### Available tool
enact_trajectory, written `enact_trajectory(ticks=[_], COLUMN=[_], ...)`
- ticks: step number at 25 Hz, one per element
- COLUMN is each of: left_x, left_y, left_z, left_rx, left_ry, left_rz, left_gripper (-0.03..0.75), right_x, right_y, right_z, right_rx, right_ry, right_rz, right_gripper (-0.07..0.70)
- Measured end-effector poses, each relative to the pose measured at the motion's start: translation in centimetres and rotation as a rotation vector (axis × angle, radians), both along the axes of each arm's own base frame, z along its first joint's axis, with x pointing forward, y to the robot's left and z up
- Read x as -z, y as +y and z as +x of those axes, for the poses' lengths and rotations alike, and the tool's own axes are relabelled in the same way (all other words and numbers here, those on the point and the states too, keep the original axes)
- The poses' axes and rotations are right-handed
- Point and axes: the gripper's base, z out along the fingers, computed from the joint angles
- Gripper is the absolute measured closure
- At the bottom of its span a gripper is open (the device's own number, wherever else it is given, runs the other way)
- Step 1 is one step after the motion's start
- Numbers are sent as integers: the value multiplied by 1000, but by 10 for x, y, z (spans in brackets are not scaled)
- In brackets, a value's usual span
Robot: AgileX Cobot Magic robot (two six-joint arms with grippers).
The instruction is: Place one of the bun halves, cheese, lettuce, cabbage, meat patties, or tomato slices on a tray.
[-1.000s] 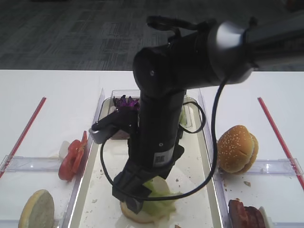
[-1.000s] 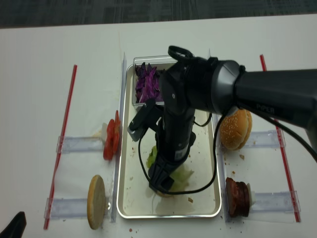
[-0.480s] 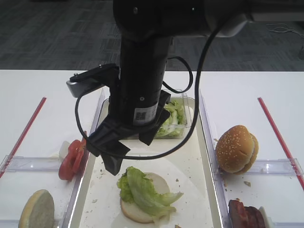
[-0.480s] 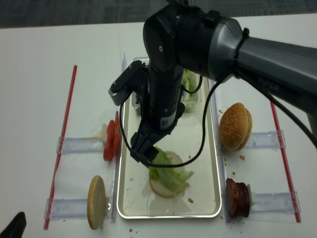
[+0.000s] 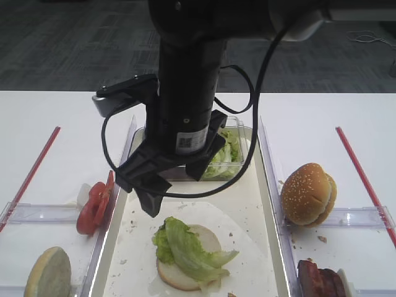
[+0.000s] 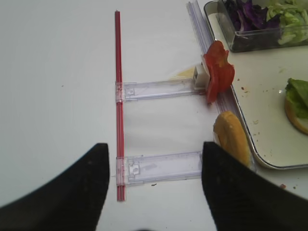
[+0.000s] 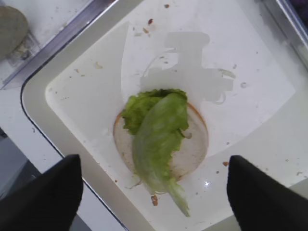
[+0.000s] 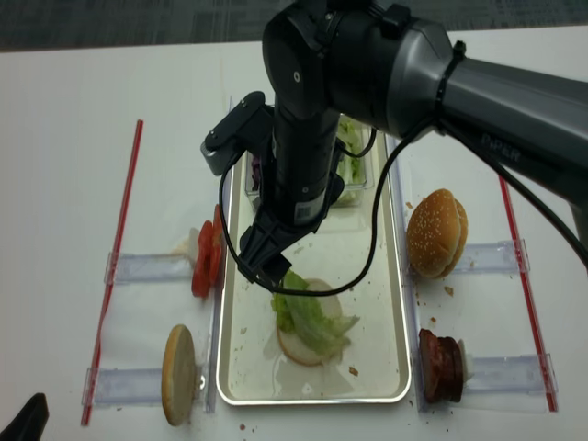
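Resting on a flat bun half (image 5: 185, 272) is a green lettuce leaf (image 5: 185, 246), and both are seen on the tray (image 5: 253, 247) toward its 6 o'clock end. The right tool (image 7: 154, 192) is held above them with its two dark fingers (image 7: 43, 192) spread wide, and nothing is held between them. A clear tub (image 5: 232, 162) with more green leaves is set at the tray's 12 o'clock end. Tomato slices (image 5: 96, 204) are stood on the table (image 5: 62, 124) at 9 o'clock of the tray, with another bun half (image 5: 46, 272) at 7 o'clock. A seeded bun (image 5: 307, 193) is seen at 3 o'clock and meat patties (image 5: 318, 278) at 5 o'clock. The left tool (image 6: 154, 192) is held part open over the table, well apart from the tray, and it is empty.
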Motion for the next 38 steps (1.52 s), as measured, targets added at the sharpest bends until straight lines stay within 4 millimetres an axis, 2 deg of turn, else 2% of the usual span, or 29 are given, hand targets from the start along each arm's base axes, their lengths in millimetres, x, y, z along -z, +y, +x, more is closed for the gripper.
enact_trajectory(ticks=[4, 9, 16, 21, 25, 31, 34, 38], left_x=[0, 0, 0, 0, 0, 0, 0, 0], left_y=[0, 0, 0, 0, 0, 0, 0, 0], left_z=[0, 0, 0, 0, 0, 0, 0, 0], left_rx=[0, 0, 0, 0, 0, 0, 0, 0], left_ry=[0, 0, 0, 0, 0, 0, 0, 0], left_rz=[0, 0, 0, 0, 0, 0, 0, 0], left_gripper=[288, 288, 288, 288, 288, 288, 288, 288], right_x=[0, 1, 1, 1, 1, 1, 1, 1], right_y=[-16, -50, -126, -186, -231, -281, -298, -308], right_z=[17, 47, 95, 118, 128, 133, 134, 133], right_rx=[60, 160, 396, 564, 695, 826, 871, 896], right_ry=[2, -21, -37, -33, -27, -23, -19, -19], right_rz=[-2, -28, -64, -71, -72, -76, -74, -76], right_gripper=[38, 50, 52, 52, 52, 52, 52, 52])
